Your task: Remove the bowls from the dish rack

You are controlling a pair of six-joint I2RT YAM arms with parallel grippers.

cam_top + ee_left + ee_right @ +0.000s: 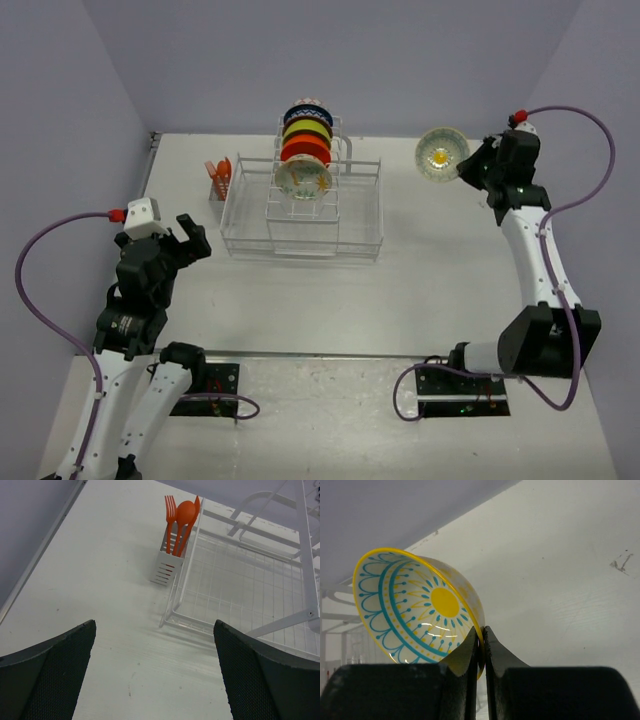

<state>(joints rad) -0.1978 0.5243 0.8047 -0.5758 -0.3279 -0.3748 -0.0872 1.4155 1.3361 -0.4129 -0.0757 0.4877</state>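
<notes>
The white wire dish rack (352,246) stands at the back middle of the table. Several bowls stand on edge in its slotted upright part: a cream floral one (303,178) at the front, then orange-red (305,150), yellow-green (306,130) and dark blue (307,113). My right gripper (466,166) (483,631) is shut on the rim of another cream bowl (441,156) (415,607) with a yellow centre and teal pattern, held in the air right of the rack. My left gripper (190,240) (154,625) hangs open over bare table, near the rack's (240,580) left front corner.
A small white utensil cup (218,186) (164,566) with orange cutlery (181,515) stands against the rack's left side. The walls close in at the back and on both sides. Purple cables loop from both arms.
</notes>
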